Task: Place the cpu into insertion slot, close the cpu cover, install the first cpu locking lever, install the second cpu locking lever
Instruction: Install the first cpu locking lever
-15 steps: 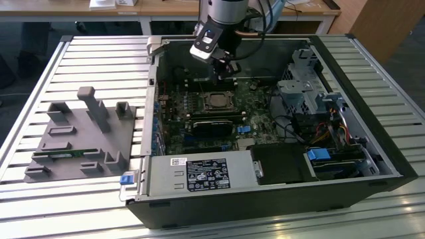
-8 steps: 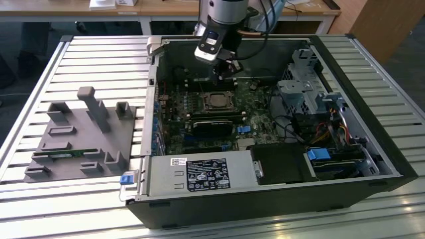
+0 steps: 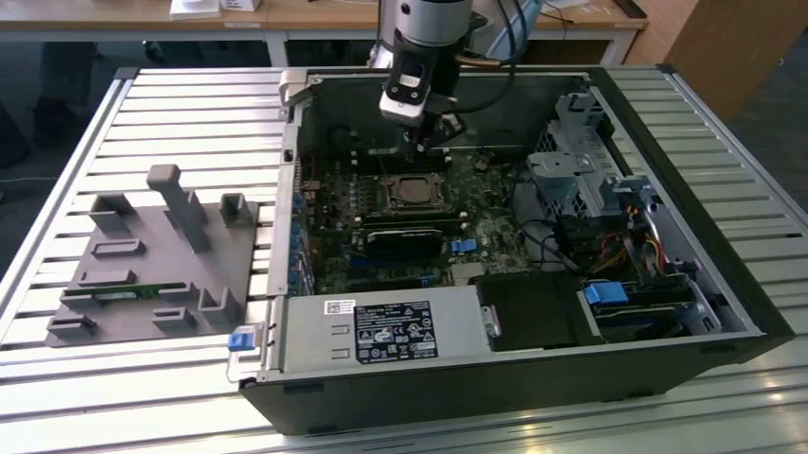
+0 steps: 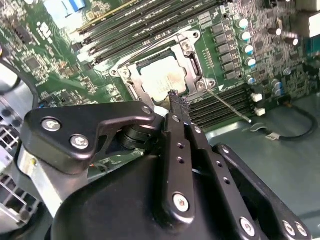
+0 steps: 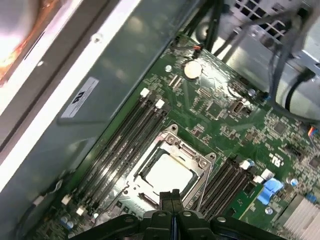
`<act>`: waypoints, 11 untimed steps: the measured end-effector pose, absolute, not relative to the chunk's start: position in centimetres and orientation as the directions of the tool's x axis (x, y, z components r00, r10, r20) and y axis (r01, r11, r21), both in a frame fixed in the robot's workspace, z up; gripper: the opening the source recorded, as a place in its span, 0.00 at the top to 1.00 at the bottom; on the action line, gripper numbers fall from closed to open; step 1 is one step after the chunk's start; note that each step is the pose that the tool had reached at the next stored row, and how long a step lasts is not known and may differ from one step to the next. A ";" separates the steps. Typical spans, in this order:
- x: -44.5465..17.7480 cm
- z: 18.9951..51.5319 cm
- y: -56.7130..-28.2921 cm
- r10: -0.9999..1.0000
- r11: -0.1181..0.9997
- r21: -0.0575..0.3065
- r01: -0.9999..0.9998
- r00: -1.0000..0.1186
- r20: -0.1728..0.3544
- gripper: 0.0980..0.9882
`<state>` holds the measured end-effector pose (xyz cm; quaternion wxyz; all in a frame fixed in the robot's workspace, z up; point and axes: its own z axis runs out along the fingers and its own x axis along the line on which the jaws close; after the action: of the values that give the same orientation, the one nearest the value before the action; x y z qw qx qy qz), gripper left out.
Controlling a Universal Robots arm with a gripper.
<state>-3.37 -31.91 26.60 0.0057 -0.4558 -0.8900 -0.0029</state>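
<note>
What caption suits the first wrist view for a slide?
Shut claw by the rim of the cpu cover, cpu showing through it.

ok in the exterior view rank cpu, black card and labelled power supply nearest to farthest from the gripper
1. cpu, just beside the gripper.
2. black card, next past the cpu, toward the camera.
3. labelled power supply, farthest, closest to the camera.

Vertical arm (image 3: 427,24), gripper (image 3: 427,142) pointing straight down, slim black fingers (image 4: 174,107) pressed flat together at the tips.
</note>
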 end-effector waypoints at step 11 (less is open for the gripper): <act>-3.4 26.6 -31.9 0.744 0.668 0.000 0.744 -0.668 0.013 0.99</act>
<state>-3.37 -31.91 26.60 0.0059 -0.4074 -0.9132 -0.0026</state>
